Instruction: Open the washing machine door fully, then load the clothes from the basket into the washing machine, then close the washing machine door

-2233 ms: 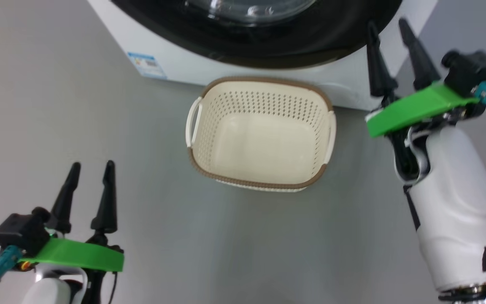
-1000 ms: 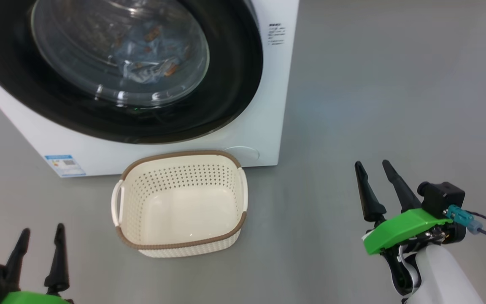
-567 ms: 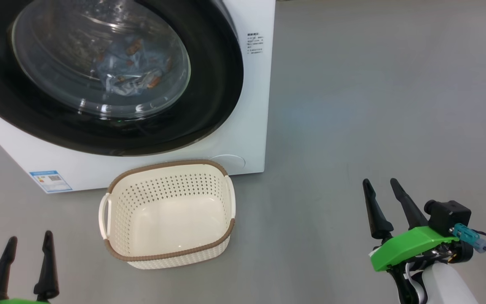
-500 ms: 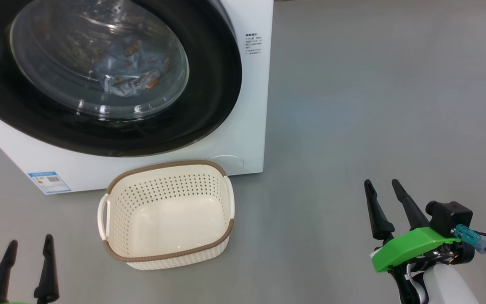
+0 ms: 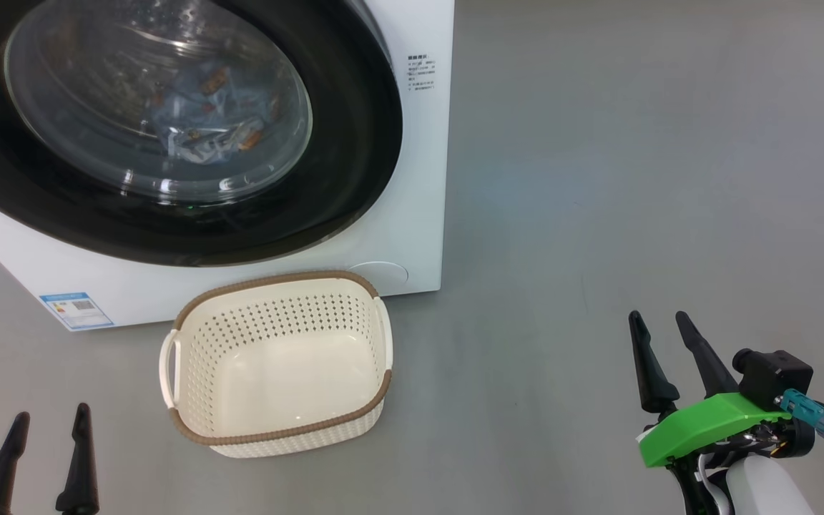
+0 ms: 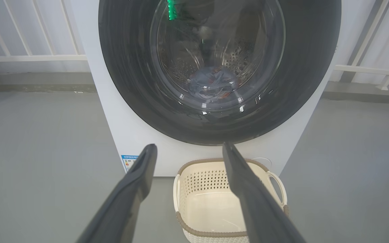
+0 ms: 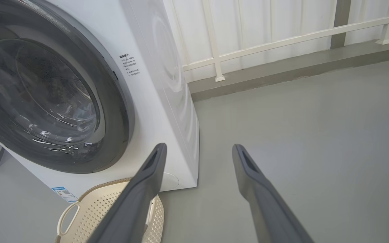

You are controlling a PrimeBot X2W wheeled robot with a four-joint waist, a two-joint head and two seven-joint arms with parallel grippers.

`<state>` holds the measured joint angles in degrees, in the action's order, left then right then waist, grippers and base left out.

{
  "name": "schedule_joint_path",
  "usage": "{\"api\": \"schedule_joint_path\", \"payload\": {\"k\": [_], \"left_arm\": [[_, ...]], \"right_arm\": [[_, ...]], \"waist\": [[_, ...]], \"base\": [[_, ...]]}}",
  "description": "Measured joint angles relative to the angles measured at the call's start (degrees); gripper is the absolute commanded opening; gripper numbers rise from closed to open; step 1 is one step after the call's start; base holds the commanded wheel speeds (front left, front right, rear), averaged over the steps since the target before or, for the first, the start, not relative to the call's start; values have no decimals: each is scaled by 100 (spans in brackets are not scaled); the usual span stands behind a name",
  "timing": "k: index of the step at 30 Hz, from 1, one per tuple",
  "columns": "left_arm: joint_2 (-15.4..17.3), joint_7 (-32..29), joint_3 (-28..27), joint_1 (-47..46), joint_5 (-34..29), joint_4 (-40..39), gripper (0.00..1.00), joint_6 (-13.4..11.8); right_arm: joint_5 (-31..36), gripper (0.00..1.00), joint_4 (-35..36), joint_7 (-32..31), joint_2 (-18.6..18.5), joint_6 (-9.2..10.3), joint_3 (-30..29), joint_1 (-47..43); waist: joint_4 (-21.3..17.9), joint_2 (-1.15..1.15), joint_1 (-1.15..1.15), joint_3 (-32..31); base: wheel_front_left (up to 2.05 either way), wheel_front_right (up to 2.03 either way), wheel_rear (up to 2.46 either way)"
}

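Observation:
The white washing machine point(image 5: 412, 179) fills the upper left of the head view. Its black-rimmed round door point(image 5: 355, 143) lies flat against the front, shut. Through the glass I see the light-blue clothes point(image 5: 201, 125) lying in the drum, also in the left wrist view as clothes point(image 6: 213, 79). The cream basket point(image 5: 276, 277) stands on the floor just before the machine with nothing in it. My left gripper point(image 5: 52, 413) is open at the lower left, short of the basket. My right gripper point(image 5: 656, 318) is open over bare floor, right of the machine.
Grey floor point(image 5: 634, 179) stretches to the right of the machine. A blue label sticker point(image 5: 76, 309) marks the machine's lower left front. In the right wrist view a white railing point(image 7: 282, 37) and a low kerb run behind the machine.
The head camera has pulled back and turned, so the machine and basket have slid leftward in the picture. Both grippers stay open and low. Door and basket have not moved.

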<state>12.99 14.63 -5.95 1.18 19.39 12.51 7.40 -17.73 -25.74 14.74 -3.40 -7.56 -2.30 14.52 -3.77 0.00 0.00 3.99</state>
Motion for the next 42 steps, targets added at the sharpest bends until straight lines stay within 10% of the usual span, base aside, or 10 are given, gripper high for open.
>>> {"api": "schedule_joint_path", "payload": {"k": [37, 38, 42], "left_arm": [[-38, 0, -76, -1, -146, -100, 100, 0], [-40, 0, -76, -1, -146, -100, 0, 0], [-270, -8, 4, 30, -142, 144, 0, -1]], "right_arm": [[42, 100, 58, 0, 4, 0, -35, -28], [42, 0, 59, 0, 4, 0, -35, -28], [38, 0, -186, -4, 36, 0, -31, -154]], "waist": [[51, 0, 0, 53], [53, 0, 0, 46], [55, 0, 0, 43]], "base": [[0, 0, 0], [0, 0, 0], [0, 0, 0]]}}
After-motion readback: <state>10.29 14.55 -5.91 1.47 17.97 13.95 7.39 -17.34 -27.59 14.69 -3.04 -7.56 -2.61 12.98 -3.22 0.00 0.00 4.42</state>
